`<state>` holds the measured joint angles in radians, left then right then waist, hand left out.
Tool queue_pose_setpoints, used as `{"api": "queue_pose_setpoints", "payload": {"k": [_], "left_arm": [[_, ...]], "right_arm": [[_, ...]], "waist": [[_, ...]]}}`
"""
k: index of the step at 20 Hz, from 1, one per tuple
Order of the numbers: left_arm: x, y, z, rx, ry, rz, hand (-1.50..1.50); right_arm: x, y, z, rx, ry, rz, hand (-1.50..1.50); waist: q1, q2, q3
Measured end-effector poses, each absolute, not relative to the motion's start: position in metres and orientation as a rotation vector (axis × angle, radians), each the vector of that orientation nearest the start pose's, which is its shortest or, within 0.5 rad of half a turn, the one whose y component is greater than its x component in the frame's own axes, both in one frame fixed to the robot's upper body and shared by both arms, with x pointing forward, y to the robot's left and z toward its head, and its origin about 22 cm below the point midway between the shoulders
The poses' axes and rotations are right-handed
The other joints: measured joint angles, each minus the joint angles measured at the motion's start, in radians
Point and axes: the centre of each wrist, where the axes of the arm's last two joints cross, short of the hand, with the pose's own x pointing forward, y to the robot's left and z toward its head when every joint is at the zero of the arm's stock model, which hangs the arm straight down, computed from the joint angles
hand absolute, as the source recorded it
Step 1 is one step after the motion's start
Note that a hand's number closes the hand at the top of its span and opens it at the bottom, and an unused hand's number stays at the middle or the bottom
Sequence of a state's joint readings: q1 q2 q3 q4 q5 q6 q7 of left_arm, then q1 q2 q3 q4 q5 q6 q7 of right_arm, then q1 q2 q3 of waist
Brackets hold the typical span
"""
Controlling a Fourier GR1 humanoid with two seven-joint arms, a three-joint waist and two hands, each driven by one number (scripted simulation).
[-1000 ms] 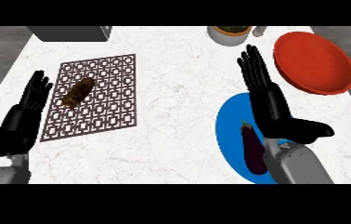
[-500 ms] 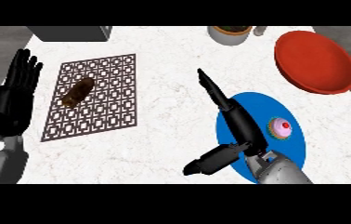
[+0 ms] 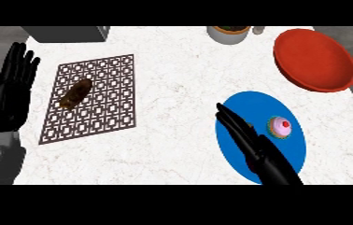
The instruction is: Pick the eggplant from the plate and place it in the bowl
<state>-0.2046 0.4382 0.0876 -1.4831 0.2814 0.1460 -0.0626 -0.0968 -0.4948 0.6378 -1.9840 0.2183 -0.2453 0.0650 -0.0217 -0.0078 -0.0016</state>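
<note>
The blue plate (image 3: 262,105) lies at the lower right of the counter with a pink-topped cupcake (image 3: 281,127) on it. No eggplant shows on the plate; my right hand (image 3: 265,158) covers its left and lower part. That hand is open, with straight fingers (image 3: 234,126) pointing up and left. The red bowl (image 3: 314,58) sits at the far right, beyond the plate. My left hand (image 3: 17,88) rests open at the left edge, fingers up.
A brown lattice mat (image 3: 103,98) lies at the left with a brown oblong food item (image 3: 76,92) on it. A grey pot (image 3: 229,32) stands at the back, and a grey box (image 3: 66,32) at the back left.
My right hand has drawn back towards the lower edge and turned; its fingertips now lie over the plate's left rim. Earlier a dark eggplant showed on the plate under the hand.
</note>
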Motion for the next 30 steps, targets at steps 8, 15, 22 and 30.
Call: {"api": "queue_pose_setpoints", "payload": {"k": [8, 15, 22, 30], "left_arm": [[0.288, 0.334, 0.080, 0.255, -1.778, 0.035, 0.00], [0.291, 0.333, 0.084, 0.242, -1.783, 0.030, 0.00], [0.291, 0.330, 0.080, 0.239, -1.785, 0.035, 0.00], [0.297, 0.325, 0.083, 0.240, -1.784, 0.030, 0.00]], "right_arm": [[0.186, -0.208, 0.158, -0.360, -1.647, 1.091, -1.50], [0.181, -0.219, 0.200, -0.418, -1.322, 1.384, -1.50], [0.193, -0.226, 0.220, -0.416, -1.134, 1.516, -1.50], [0.210, -0.227, 0.189, -0.416, -1.059, 1.528, -1.50]], "waist": [[0.007, 0.001, -0.002], [0.020, 0.006, -0.002], [0.025, 0.008, 0.000], [0.024, 0.008, 0.001]]}}
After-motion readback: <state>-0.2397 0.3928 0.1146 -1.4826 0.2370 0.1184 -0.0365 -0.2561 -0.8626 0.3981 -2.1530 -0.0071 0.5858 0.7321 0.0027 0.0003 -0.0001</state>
